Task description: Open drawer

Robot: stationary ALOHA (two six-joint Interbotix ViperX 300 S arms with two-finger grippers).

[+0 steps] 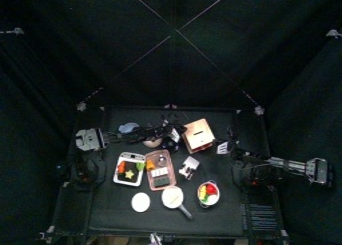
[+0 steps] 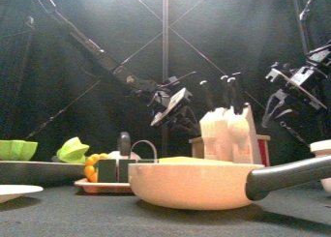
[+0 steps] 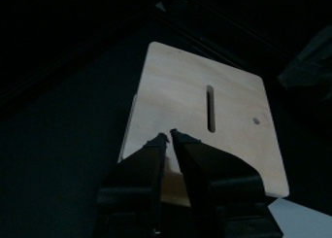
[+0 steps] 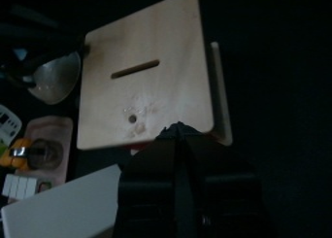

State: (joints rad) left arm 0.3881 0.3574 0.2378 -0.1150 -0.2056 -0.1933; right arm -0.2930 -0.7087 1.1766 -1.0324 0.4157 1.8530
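The drawer (image 1: 201, 134) is a pale tan wooden box at the table's back middle. Its top has a dark slot and a small hole, seen close in the left wrist view (image 3: 208, 116) and the right wrist view (image 4: 143, 72). My left gripper (image 1: 173, 129) hovers just above the drawer's left side, jaws together and empty (image 3: 173, 136). My right gripper (image 1: 225, 149) hangs over the drawer's front right edge, jaws together and empty (image 4: 177, 131). The knob is not visible. In the front view both grippers, the left (image 2: 175, 101) and the right (image 2: 287, 91), hang above the table.
A white-rimmed food tray (image 1: 130, 167) and a reddish-brown board (image 1: 160, 167) lie in front of the drawer. A white plate (image 1: 142, 202), a pan (image 1: 174, 197) and a bowl of food (image 1: 210, 194) sit at the front edge. A white knife block stands mid-table.
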